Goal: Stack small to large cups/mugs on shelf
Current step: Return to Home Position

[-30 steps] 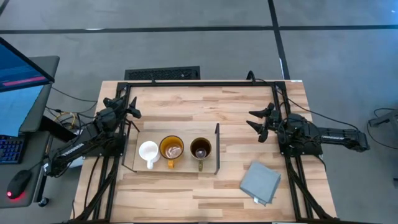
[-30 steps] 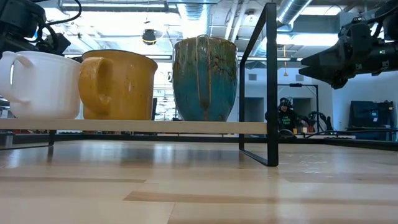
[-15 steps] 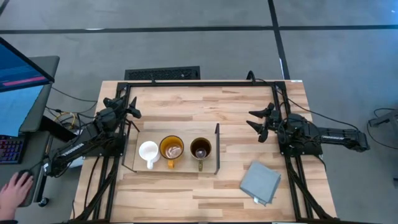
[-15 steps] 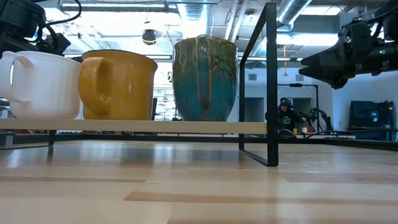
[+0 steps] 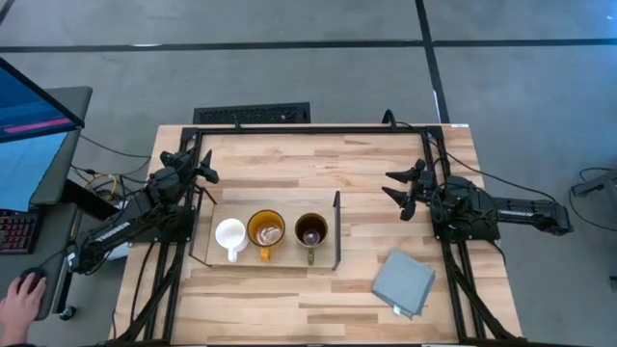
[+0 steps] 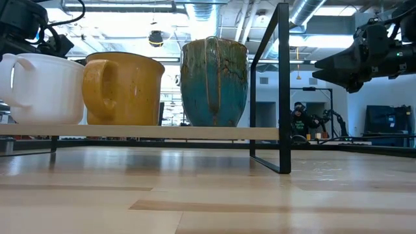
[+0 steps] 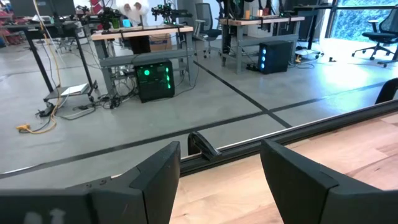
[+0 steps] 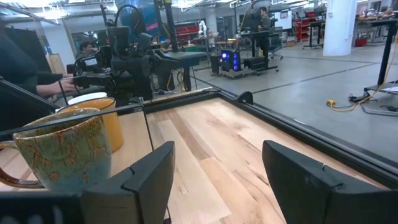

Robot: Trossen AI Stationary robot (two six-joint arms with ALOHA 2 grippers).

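Note:
Three mugs stand upright in a row on the shelf (image 5: 280, 263), a light wooden board in a black wire frame: a small white mug (image 5: 229, 235) at the left, an amber-yellow one (image 5: 266, 231) in the middle, an olive-brown one with a dark inside (image 5: 310, 231) at the right. In the low view they show as white (image 6: 42, 88), yellow (image 6: 123, 89) and teal-brown (image 6: 214, 82). My left gripper (image 5: 204, 166) is open, raised beyond the shelf's far left corner. My right gripper (image 5: 395, 187) is open, raised to the right of the shelf.
A grey folded cloth (image 5: 403, 280) lies on the table near the front right. A black frame rail (image 5: 318, 129) runs along the table's far edge. A person's hand (image 5: 17, 297) rests on a mouse at a desk left of the table.

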